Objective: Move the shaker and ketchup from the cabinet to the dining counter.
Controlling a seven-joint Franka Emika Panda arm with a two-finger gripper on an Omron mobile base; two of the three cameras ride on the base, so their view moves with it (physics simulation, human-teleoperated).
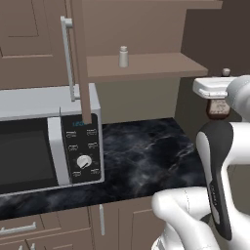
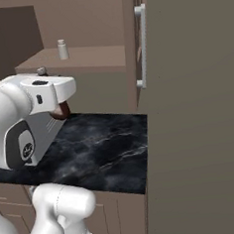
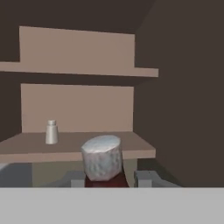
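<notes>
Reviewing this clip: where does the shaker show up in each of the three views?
Left base view: shaker upper centre, standing on the cabinet shelf.
Right base view: upper left, on the same shelf.
Hand view: left of centre, on the shelf, behind the ketchup cap.
Shared landmark: the cabinet shelf edge.

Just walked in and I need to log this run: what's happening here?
The arm has the ketchup between its fingers, pulled out in front of the open cabinet and held above the black marble worktop beside the microwave. The gripper is closed on the bottle, cap toward the hand camera. The shaker stands upright on the cabinet's lower shelf, untouched. Neither item has reached the dining counter yet.
</notes>
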